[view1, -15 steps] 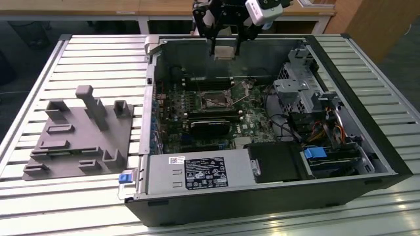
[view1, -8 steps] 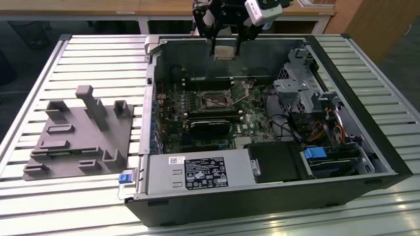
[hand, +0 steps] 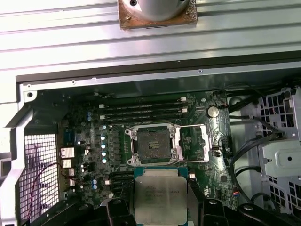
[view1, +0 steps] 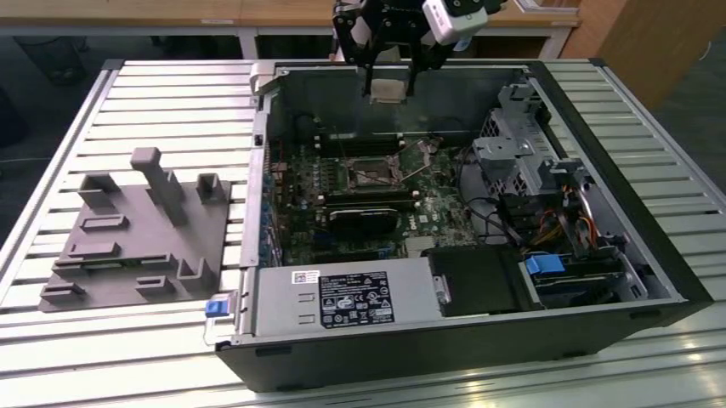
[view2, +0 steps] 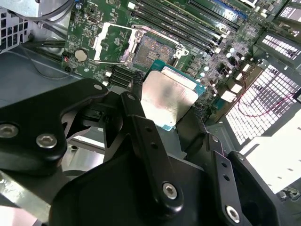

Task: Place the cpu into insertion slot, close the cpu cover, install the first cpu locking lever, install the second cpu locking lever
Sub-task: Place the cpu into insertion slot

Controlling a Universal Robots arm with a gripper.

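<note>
Slatted metal table (view1: pixel 159 85) carries an open PC case (view1: pixel 454 348). On its board the slot (hand: pixel 153 145) lies bare, with the cover (hand: pixel 194 143) swung open beside it. Farther back, the gripper (view1: pixel 388 83) hangs above, clamped on the cpu (hand: pixel 160 197), clear of the slot.

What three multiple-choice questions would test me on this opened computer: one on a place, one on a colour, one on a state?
1. Where is the cpu? A on the floor; B in the gripper, above the motherboard; C in a drawer.
2. The motherboard's colour? A green; B red; C white.
3. Over the insertion slot, the cpu cover is: A shut; B swung open to one side; C bent double.
B: the gripper clamps its edges. A: green shows around the slot. B: the slot's dark centre lies bare.
</note>
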